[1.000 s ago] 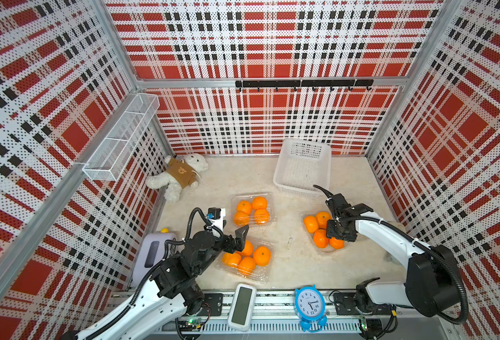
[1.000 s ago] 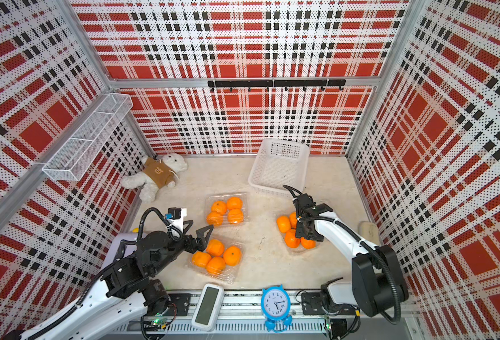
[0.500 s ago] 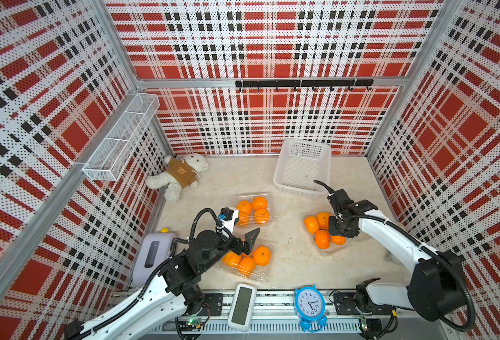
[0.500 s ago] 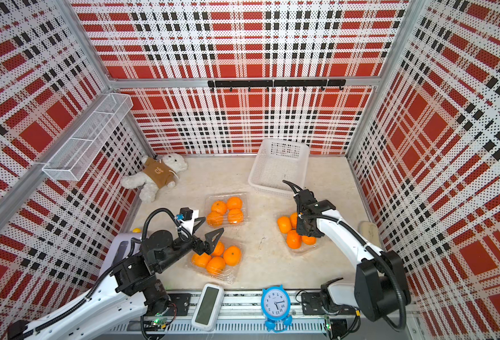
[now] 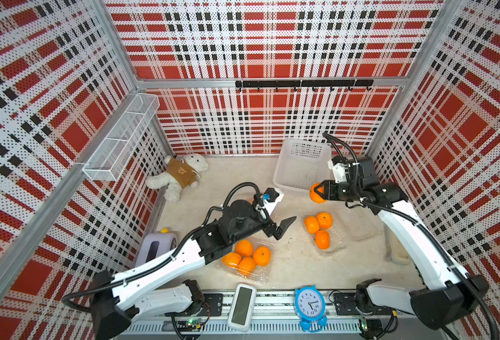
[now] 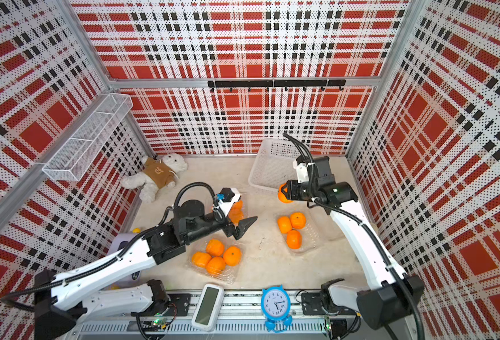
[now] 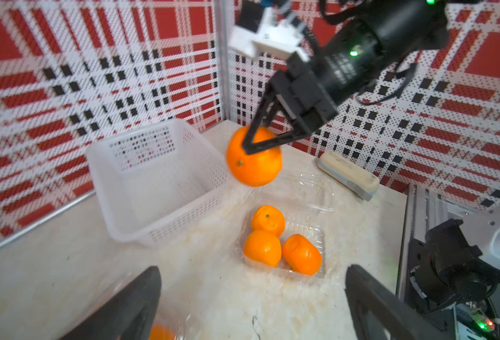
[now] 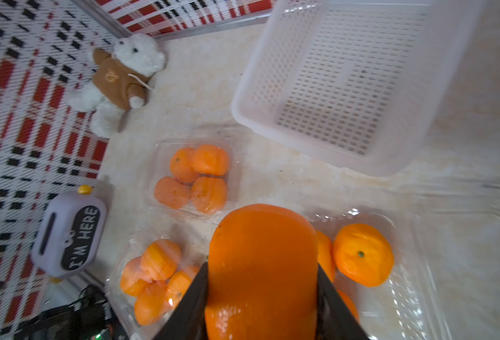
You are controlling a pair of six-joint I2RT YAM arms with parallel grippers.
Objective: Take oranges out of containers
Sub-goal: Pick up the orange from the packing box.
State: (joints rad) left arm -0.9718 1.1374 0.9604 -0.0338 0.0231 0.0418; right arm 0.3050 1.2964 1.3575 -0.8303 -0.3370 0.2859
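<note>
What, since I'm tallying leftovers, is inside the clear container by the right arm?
Three oranges sit inside the container, fully shown in both top views. In the right wrist view the held orange covers part of it.

Bright, even light (wrist views motion-blurred).

oranges (image 5: 324, 220) bright orange; basket (image 5: 301, 173) white, perforated; walls (image 5: 257, 44) red-black-white plaid; clock (image 5: 309, 304) blue; bear (image 5: 181, 175) white-and-brown.

Right pincer (image 5: 316, 191) around one orange (image 5: 316, 199), aloft just beside the white basket (image 5: 280, 173)
</note>
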